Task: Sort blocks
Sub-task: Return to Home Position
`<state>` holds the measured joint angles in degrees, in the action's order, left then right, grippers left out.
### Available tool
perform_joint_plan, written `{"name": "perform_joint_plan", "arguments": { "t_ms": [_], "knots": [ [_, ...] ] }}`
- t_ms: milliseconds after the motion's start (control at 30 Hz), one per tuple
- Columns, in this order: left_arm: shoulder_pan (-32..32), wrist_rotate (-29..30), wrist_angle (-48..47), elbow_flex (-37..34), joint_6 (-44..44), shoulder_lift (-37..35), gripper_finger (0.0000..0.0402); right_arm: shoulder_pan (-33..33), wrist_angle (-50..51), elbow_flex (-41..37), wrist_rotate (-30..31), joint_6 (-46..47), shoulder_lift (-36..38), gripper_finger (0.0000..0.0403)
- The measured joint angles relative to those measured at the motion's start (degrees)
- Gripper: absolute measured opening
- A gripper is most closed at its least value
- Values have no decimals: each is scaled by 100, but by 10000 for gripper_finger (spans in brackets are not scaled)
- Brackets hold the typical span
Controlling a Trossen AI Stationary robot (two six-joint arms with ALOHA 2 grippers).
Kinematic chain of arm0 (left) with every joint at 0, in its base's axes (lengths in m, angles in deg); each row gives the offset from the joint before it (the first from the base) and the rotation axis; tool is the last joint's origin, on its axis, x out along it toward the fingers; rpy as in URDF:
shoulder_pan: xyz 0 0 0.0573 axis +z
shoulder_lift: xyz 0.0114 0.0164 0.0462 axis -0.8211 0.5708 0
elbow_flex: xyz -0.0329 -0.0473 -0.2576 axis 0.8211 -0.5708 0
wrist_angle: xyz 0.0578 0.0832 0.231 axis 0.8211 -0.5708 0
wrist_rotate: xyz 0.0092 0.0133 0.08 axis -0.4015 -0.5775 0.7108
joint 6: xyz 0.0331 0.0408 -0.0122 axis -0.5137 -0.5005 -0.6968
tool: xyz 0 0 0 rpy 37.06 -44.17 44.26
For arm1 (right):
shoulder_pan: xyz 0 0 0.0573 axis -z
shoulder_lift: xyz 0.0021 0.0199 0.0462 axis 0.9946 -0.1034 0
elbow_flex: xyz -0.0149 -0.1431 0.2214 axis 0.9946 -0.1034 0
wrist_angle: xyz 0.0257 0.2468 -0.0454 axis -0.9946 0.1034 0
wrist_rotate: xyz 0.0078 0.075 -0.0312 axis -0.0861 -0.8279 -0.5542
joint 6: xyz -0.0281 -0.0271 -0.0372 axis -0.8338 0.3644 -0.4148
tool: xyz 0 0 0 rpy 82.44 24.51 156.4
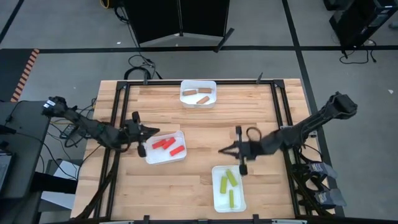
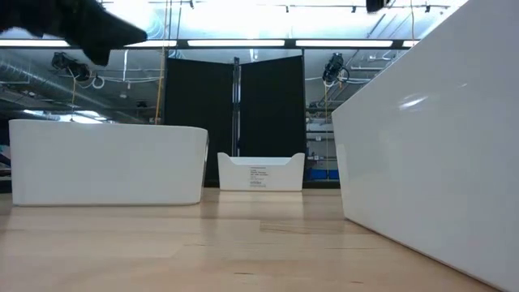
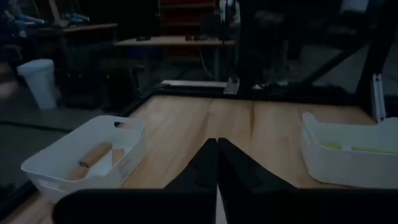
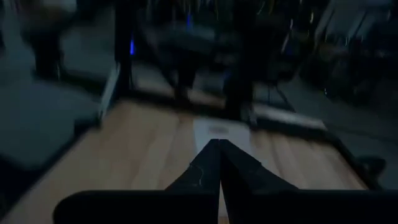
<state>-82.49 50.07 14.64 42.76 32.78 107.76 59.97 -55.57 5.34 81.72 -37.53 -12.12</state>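
Observation:
Three red blocks [image 1: 168,146] lie in the white tray at the table's left [image 1: 179,158]. Three tan blocks [image 1: 198,95] rest in the far tray [image 1: 212,84], which the left wrist view also shows [image 3: 93,155]. Three yellow-green blocks [image 1: 227,183] lie in the near right tray [image 1: 239,204]. My left gripper [image 1: 157,130] is shut and hovers at the red tray's far left corner, fingertips together [image 3: 217,148]. My right gripper [image 1: 222,150] is shut and empty over bare wood between the red and green trays, pointing left [image 4: 219,146].
A black frame [image 1: 118,106] borders the tabletop on its left, far and right sides. Bare wood [image 1: 186,193] lies in the middle and near left. In the low view the trays [image 2: 105,162] [image 2: 438,146] stand as white walls, with part of a dark arm [image 2: 81,28] above.

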Motion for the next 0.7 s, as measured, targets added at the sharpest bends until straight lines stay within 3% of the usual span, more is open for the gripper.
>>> {"name": "perform_joint_plan", "arguments": {
  "t_ms": [233, 433, 500, 700],
  "knots": [
    [-4, -60, 153, -690, -48, -976, 7, 739, -1138, -2186, -449, 266, 1587, 9],
    [-1, -272, -418, -704, -170, -1550, 4, 754, -1087, -3443, -240, 483, 3323, 6],
    [-4, -325, -490, -704, -275, -1778, 4, 754, -951, -3752, -199, 639, 3872, 6],
    [1, -308, -1018, -704, -328, -2422, 4, 730, 699, -3764, -195, 995, 4971, 5]
  ]
}}
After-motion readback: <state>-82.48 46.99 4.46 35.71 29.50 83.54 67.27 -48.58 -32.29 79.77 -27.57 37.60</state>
